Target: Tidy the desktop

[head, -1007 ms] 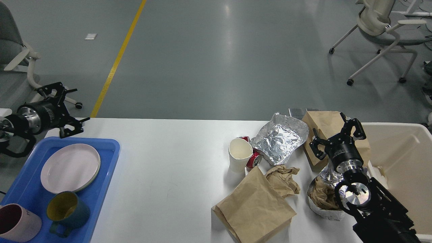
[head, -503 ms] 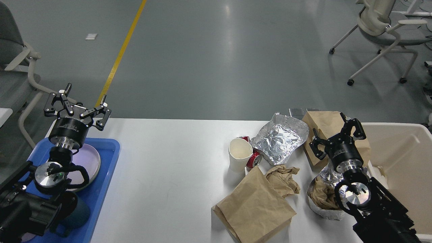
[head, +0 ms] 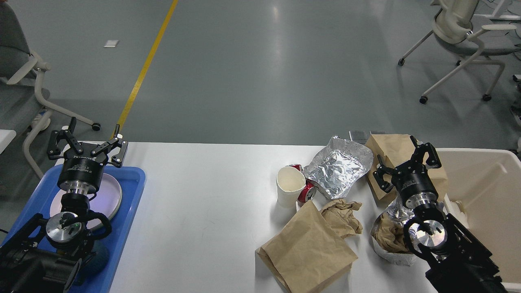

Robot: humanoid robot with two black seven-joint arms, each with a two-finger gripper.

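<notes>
A: What are the grippers doing?

B: The left gripper (head: 87, 140) has its fingers spread wide with nothing between them, above the far end of the blue plastic tray (head: 131, 191), over a round pale plate (head: 112, 194). The right gripper (head: 405, 162) is also spread and empty, in front of a brown paper bag (head: 391, 147).

A: And around them?

B: A crinkled sheet of silver foil (head: 338, 167) lies beside a white paper cup (head: 288, 185) and a crushed red can (head: 306, 193). A larger brown paper bag (head: 309, 250) sits nearer, touching crumpled brown paper (head: 342, 215). A foil-wrapped bundle (head: 386, 240) is near the cream plastic bin (head: 484, 183).

A: The desktop?

B: The large white tabletop (head: 203, 211) carries all of it, the tray at its left end, the bin at its right.
</notes>
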